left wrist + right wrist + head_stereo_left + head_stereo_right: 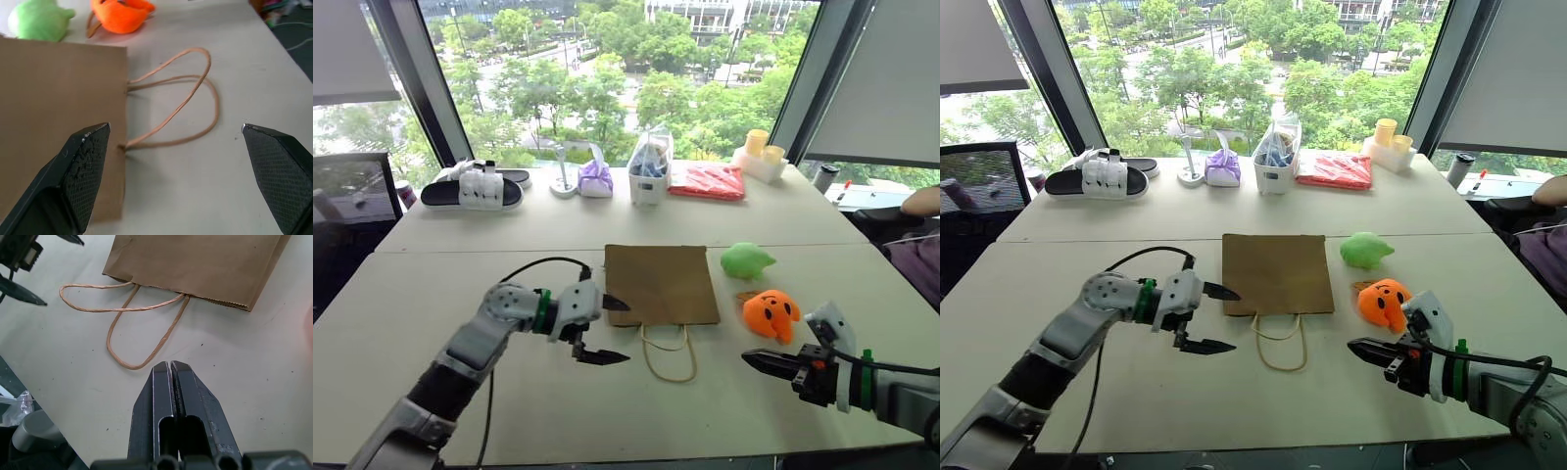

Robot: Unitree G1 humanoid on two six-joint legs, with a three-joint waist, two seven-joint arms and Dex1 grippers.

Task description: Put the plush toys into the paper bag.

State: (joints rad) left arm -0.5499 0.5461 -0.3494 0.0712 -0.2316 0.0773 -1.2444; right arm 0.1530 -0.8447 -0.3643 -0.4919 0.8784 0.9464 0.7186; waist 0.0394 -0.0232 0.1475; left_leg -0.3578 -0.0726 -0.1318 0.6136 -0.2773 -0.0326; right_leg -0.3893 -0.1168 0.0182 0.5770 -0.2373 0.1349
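Although the paper bag (661,283) lies flat and closed on the pale surface (509,392), its mouth edge shows only as a thin line, so whether it gapes at all cannot be told. It is plain brown kraft, a smooth creased rectangle, with two thin tan cord loop handles (670,356) trailing off its near edge toward the robot. In the left wrist view part of the bag is cut off at the frame edge and one black finger covers its corner.

There are two plush toys, both soft and rounded, lying on the surface just right of the bag. The light green toy (746,259) sits farther back; the bright orange toy (771,314), with a dark face, sits nearer, and a small brown thing beside it is too hidden to name.

The left claw (604,330) is spread wide, its two pointed, textured black fingers straddling the bag's near left corner beside the handles, holding nothing. The right claw (759,360) is pressed together, empty, hovering just in front of the orange toy.

Along the far edge stand a pair of black-and-white sandals (475,186), a purple tied pouch (596,179), a clear plastic bag (650,166) with blue contents, a red packet (708,181) and two yellow cups (762,147). A person's arm (922,201) is cut off at the right edge.
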